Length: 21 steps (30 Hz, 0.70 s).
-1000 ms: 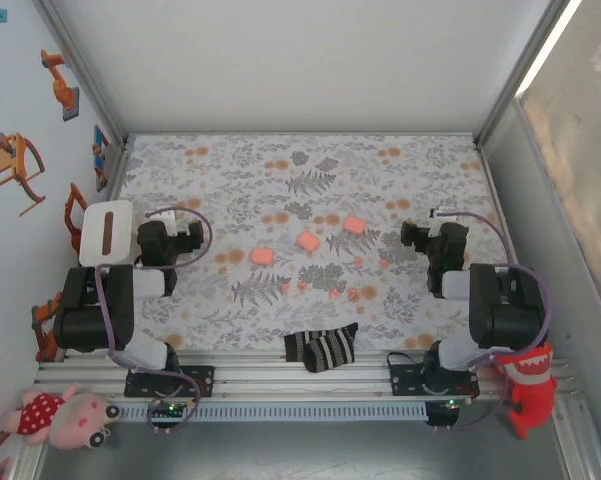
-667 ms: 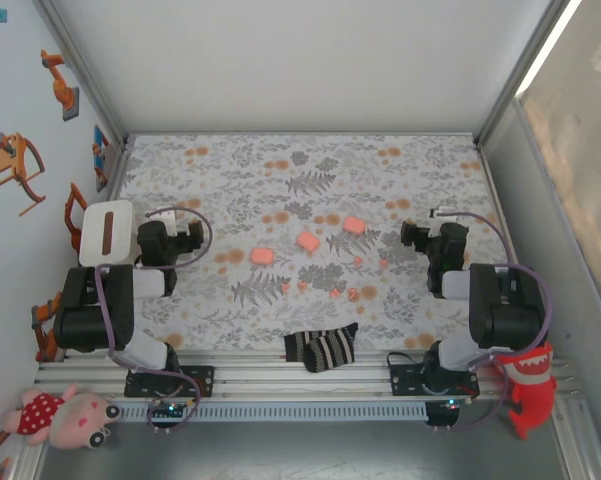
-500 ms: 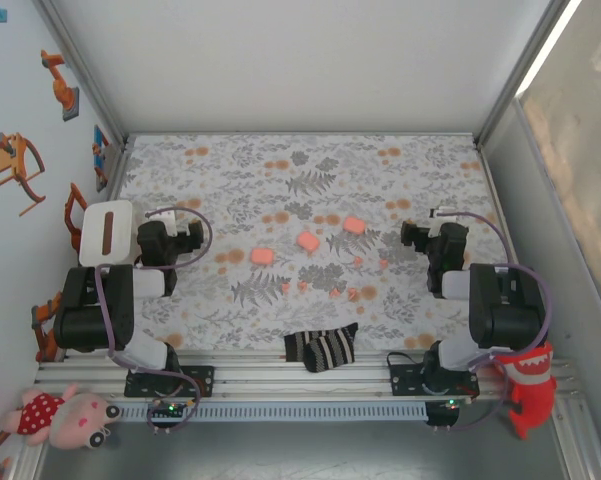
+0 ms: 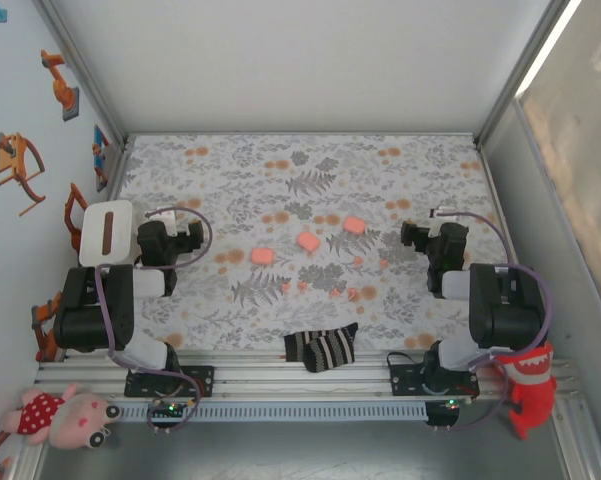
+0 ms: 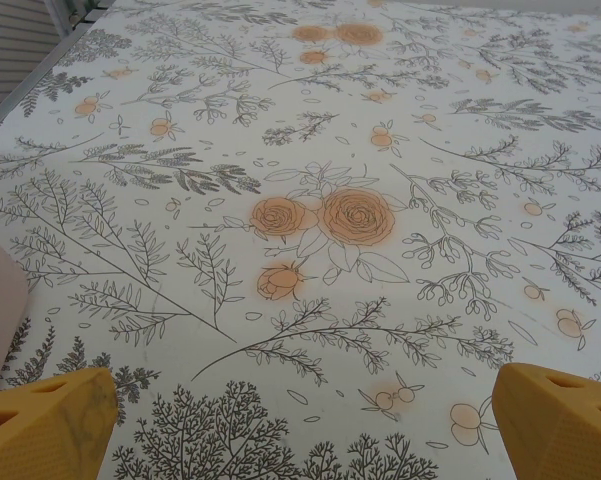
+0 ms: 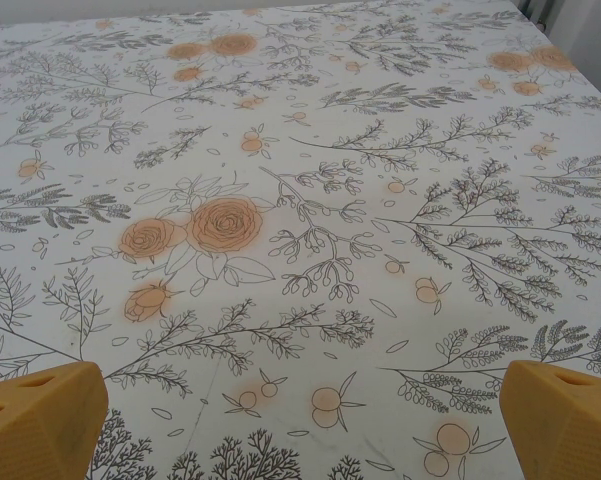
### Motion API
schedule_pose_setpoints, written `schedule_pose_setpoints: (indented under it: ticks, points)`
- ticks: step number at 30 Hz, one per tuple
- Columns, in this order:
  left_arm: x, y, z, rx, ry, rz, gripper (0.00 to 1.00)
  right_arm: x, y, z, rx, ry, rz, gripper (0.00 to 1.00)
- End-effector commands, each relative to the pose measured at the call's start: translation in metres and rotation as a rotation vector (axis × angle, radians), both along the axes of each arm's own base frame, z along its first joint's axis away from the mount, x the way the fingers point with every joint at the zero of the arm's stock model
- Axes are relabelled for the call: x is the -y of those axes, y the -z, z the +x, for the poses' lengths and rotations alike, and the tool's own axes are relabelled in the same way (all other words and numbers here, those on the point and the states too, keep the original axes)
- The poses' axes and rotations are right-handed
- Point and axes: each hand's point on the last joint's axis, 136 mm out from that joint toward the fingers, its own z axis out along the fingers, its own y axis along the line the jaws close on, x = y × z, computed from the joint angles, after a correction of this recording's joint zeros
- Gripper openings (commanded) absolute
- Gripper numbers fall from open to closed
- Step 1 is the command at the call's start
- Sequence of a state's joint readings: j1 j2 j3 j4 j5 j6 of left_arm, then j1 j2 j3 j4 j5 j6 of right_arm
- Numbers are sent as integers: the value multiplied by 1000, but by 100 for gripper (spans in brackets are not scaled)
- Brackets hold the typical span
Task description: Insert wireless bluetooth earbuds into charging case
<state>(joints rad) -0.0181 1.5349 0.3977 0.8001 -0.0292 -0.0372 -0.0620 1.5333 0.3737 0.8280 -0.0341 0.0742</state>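
The cloth point(image 5: 310, 120) is white, printed with grey fern and leaf sprigs and pale-orange roses. Three cases point(image 4: 307, 241) are salmon-pink, the earbuds point(image 4: 333, 292) coral-red. The sock point(image 4: 321, 347) is black-and-white striped. Both arms' jaws are mustard-yellow.

Left end effector point(image 5: 302, 428) spread wide, poised above floral-print cloth point(image 5: 320, 130).

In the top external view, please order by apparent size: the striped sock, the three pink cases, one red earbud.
Largest: the black-and-white striped fabric sock.
Then the salmon-pink rounded plastic cases: the three look alike, so unranked.
Smallest: the tiny coral-red plastic earbud.
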Motion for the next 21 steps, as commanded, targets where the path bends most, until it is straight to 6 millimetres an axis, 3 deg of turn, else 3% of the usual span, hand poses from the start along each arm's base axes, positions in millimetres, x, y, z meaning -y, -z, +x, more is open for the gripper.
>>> schedule_pose_setpoints:
  ticks: [1,7,12,15,21]
  points:
    - [-1,-10,8,32,3,1,96,0,-12,9,42,2,-9,100]
    - [-1,-17,7,33,0,4,96,3,-22,13,8,21,-7,99]
    - [-4,-60,7,13,-37,26,96,1,-46,14,-16,7,-8,99]
    - [2,-90,3,58,-51,22,96,0,-74,14,31,9,13,99]
    - [10,-126,-13,-75,-110,-136,96,-33,-120,23,-27,-137,143,97]
